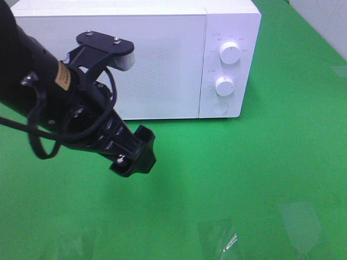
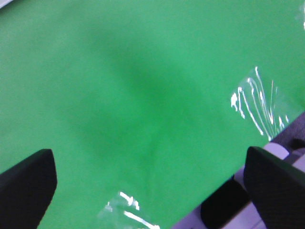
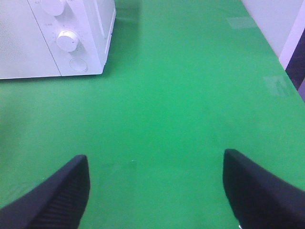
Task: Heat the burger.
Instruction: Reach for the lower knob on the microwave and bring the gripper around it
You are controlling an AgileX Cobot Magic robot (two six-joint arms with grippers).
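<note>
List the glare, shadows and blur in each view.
Exterior high: microwave sharp and evenly lit, faint shadow on the green cloth under the left arm, glare on a tape patch. Left wrist: soft focus, broad dark shadow mid-cloth, bright glare streaks on its tape patch. Right wrist: even light, cloth clear, near fingers slightly blurred.

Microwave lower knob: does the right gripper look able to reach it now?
Probably yes. The right gripper is open and empty, and only bare green table lies between it and the lower knob.
</note>
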